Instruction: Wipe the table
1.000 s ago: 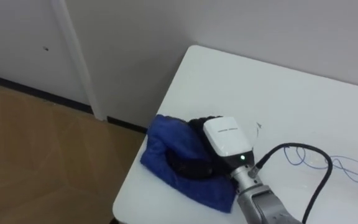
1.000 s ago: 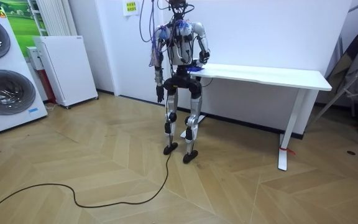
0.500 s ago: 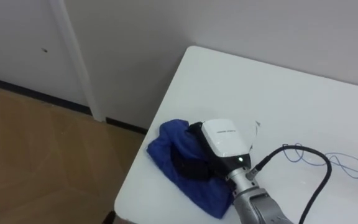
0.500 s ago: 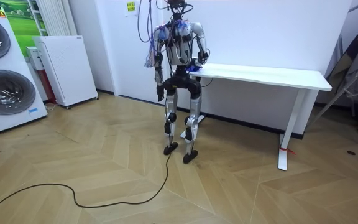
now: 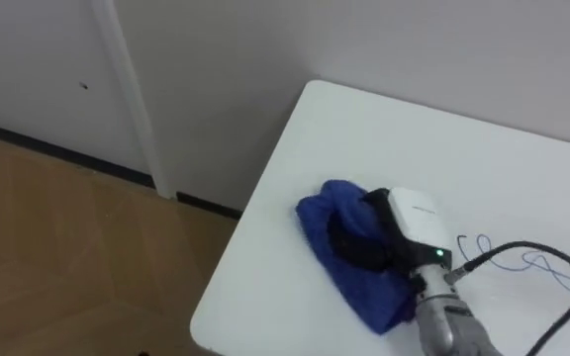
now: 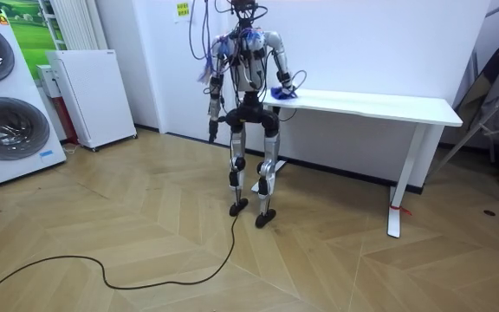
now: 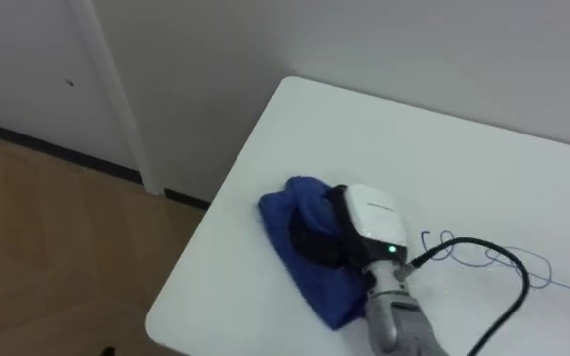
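A blue cloth [image 5: 330, 213] lies bunched on the white table [image 5: 364, 129], near its left end. My right hand [image 5: 414, 222] rests on the cloth's right side, white back up, with its dark fingers curled into the folds. Thin blue pen scribbles [image 5: 527, 262] mark the tabletop just right of the hand. In the right eye view the cloth [image 7: 290, 213] sits under the same hand [image 7: 369, 218]. In the room view I stand at the table's [image 6: 379, 106] left end, right arm reaching over the cloth [image 6: 281, 93]. My left hand [image 6: 212, 134] hangs by my side.
The table's left edge [image 5: 250, 247] and far corner [image 5: 310, 87] lie close to the cloth, with wooden floor [image 5: 57, 237] below. A white wall and upright trim [image 5: 132, 89] stand behind. Washing machines [image 6: 3, 104] and a white cabinet [image 6: 89, 95] stand far off.
My right hand's fingers have curled into the cloth and bunched it up. Hand and cloth have slid right, away from the table's left edge. The camera has shifted a little as well.
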Robot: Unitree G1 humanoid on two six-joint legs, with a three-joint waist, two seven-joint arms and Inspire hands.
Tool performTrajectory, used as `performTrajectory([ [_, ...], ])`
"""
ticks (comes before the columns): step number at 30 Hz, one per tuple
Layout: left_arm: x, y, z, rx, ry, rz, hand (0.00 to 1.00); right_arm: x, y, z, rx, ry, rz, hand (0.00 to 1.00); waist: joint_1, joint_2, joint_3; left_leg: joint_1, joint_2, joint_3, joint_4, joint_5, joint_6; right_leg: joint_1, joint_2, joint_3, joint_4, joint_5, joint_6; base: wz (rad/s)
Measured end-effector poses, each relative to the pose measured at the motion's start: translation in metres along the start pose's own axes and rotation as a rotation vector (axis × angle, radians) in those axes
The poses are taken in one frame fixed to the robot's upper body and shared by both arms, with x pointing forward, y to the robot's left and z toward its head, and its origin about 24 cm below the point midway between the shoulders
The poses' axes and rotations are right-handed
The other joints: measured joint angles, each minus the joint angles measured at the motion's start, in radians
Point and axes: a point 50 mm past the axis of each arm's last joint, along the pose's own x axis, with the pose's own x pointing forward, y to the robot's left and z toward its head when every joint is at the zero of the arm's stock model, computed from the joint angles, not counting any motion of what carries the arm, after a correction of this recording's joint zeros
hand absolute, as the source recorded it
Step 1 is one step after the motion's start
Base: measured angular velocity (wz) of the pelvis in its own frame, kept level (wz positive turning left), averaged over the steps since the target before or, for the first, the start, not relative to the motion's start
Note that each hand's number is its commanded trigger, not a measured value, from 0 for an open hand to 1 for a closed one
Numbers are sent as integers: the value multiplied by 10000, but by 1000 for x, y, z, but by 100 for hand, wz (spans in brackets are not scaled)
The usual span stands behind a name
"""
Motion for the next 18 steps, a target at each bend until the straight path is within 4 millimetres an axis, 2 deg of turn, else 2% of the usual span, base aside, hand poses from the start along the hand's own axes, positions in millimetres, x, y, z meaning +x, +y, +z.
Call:
performTrajectory([
  [2,-2,8,-11,276,335,199,0,0,-9,-30,-95,1128,-319,100,-25,-63,10,-16,-21,0,44,1,1,22,-10,20,-13,19,14,0],
  [7,-2,15,-13,337,446,352,0,-8,-21,-68,166,2843,-928,100,-224,-46,-5,-163,-112,81,193,23,41,78,-98,-17,-29,12,27,9],
  [11,-1,20,-14,-17,538,522,0,-22,-27,-100,788,4675,-1488,100,-341,-33,-40,-242,-114,537,329,28,69,86,-145,36,0,13,29,13],
  [15,-2,25,-21,-254,921,673,0,-34,-32,-120,891,5678,-1734,100,-352,-10,-73,-257,-121,554,359,33,102,87,-152,115,33,38,69,-2],
  [18,-3,27,-25,-408,1103,644,0,-45,-35,-130,1050,6253,-1997,100,-584,-4,-91,-284,-134,571,505,32,107,145,-155,33,21,63,105,10],
])
